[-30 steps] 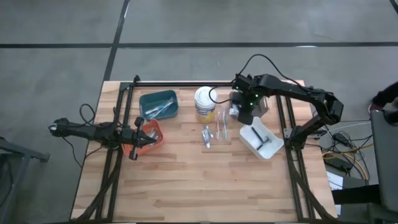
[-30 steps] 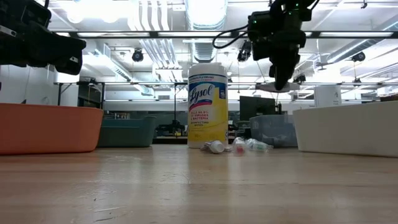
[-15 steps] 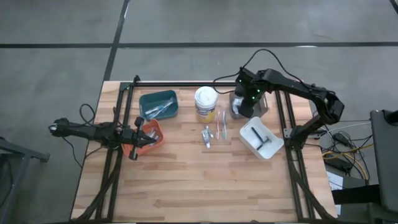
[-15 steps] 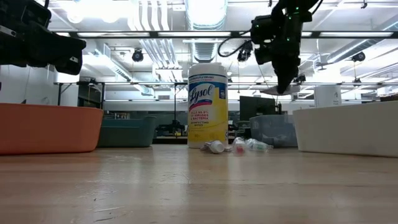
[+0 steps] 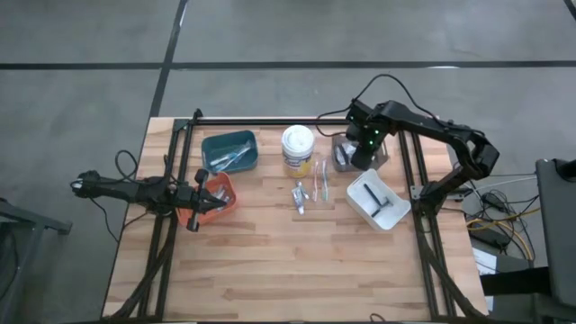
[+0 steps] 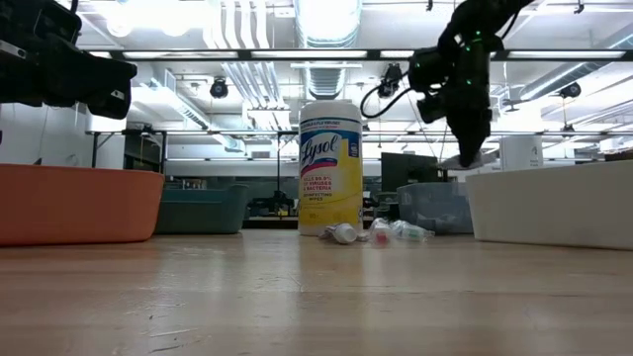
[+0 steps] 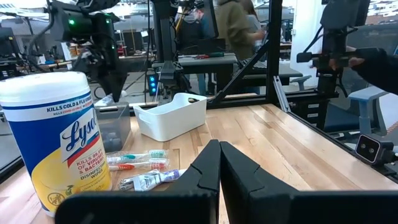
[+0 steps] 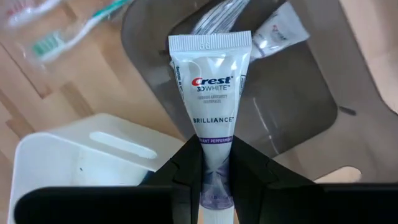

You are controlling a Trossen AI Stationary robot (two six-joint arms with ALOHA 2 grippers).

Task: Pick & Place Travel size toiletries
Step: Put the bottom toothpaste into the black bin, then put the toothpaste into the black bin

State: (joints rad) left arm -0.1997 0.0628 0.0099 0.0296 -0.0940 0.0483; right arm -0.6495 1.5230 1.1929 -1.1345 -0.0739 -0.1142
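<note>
Right hand [image 8: 214, 180] gripping Crest 3D White tube [image 8: 211, 106]

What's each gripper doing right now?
Left gripper: shut, empty, over the orange bin.
Right gripper: shut on Crest toothpaste tube, above the grey bin.

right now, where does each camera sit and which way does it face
High: above the table, looking straight down; both arms show, right gripper over the grey bin.
Low: at tabletop height, looking level at the Lysol tub; right arm hangs in from above.
Left wrist: behind the shut left gripper, facing across the table.
Right wrist: looks down past its fingers clamping a Crest toothpaste tube.
Shared: the left wrist and low views both show the Lysol tub.
</note>
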